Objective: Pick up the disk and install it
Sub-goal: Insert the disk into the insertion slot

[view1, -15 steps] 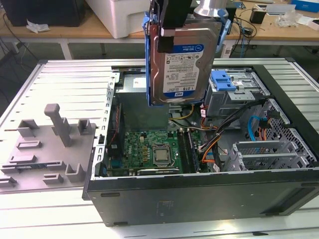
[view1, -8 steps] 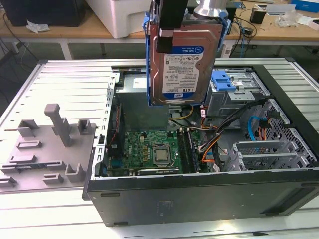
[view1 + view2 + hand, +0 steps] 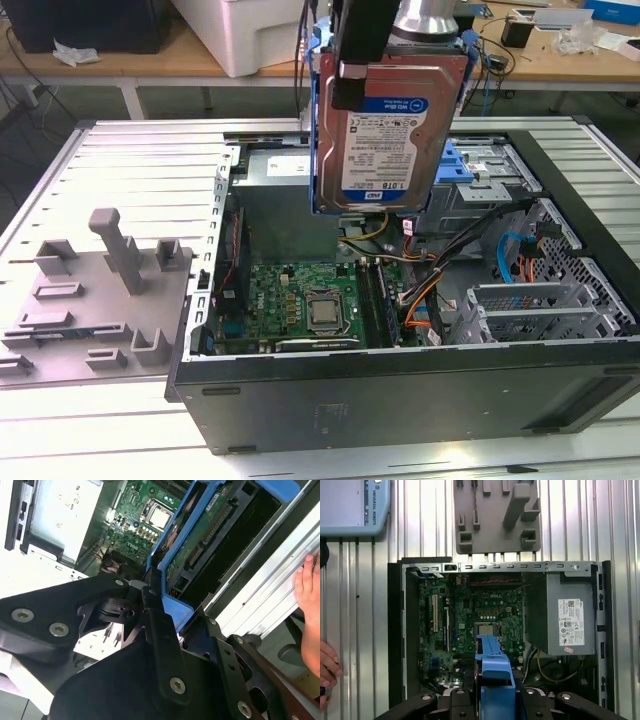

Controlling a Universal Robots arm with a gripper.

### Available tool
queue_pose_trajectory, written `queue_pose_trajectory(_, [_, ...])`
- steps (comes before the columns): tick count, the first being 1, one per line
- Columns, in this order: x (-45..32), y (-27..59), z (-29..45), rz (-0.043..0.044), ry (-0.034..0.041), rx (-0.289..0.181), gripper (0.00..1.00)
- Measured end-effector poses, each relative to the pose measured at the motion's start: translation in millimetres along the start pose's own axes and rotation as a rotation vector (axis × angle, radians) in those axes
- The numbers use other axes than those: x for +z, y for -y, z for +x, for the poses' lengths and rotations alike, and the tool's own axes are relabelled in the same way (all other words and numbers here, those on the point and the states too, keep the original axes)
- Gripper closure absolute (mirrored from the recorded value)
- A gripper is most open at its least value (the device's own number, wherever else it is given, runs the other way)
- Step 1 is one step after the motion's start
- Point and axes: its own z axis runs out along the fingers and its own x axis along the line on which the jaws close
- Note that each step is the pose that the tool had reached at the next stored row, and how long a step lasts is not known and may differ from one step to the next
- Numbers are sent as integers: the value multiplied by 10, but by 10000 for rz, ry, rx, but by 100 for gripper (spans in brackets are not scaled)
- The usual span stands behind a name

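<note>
Pickup is done: the robot's black hand (image 3: 362, 78) is clamped on the flat silver disk (image 3: 392, 135) in its bright blue plastic carrier. It hangs upright at upper centre of the exterior view, above the open black computer case (image 3: 400, 405). Installation is not yet done.

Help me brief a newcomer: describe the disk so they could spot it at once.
Find the open computer case on the ribbed table. Above it the gripper holds the disk upright. Its silver face with a white-and-blue label sets it apart from the plain blue latch below.
</note>
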Motion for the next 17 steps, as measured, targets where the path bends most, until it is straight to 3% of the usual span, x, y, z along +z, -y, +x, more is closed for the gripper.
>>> queue_pose_trajectory(2, [-2, 82, 51, 0, 10, 44, 63])
queue_pose_trajectory(17, [-12, 316, 199, 0, 15, 90, 63])
